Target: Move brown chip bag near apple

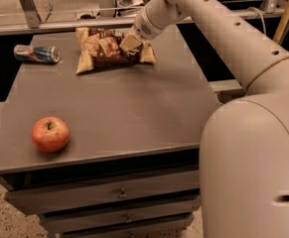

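A dark grey worktop sits on a cabinet of drawers over a speckled floor. Nearest, by the front left corner, the apple stands a little in from the front edge, red with yellowish patches, its dimple up. At the far left corner a blue-silver can lies on its side. Near it to the right, along the far edge about midway across, the brown chip bag lies flat, well apart from the apple. The end effector is down over the right part of the bag, its tan tip against the crinkled top. I cannot tell whether it is clenched on the bag or released. The pale arm reaches in from beyond the right edge, rising off the robot's body beside the front right corner
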{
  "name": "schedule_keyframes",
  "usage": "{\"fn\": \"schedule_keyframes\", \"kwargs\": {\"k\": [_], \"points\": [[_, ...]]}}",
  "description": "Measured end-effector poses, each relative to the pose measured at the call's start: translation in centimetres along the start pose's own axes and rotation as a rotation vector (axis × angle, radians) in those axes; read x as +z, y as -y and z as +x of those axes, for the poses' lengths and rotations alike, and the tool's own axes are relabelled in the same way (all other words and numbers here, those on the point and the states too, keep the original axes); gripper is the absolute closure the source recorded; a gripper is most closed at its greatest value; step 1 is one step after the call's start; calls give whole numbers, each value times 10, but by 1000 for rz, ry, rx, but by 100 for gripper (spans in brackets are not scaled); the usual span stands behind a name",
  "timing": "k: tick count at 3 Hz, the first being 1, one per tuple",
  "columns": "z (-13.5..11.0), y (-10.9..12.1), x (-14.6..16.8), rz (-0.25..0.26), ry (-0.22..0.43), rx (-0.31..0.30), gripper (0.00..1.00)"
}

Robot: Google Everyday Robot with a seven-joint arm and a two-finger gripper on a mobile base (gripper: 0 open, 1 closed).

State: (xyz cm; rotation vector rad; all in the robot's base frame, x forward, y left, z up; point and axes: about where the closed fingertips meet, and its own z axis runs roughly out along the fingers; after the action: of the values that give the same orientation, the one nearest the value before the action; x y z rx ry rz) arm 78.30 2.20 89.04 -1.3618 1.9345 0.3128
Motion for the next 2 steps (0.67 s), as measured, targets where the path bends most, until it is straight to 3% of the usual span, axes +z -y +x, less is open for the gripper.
{"fn": "schedule_keyframes", "kwargs": {"k": [1,2], "points": [[18,5,4,25,-71,-15,88],[19,5,4,26,-77,-16,100]]}}
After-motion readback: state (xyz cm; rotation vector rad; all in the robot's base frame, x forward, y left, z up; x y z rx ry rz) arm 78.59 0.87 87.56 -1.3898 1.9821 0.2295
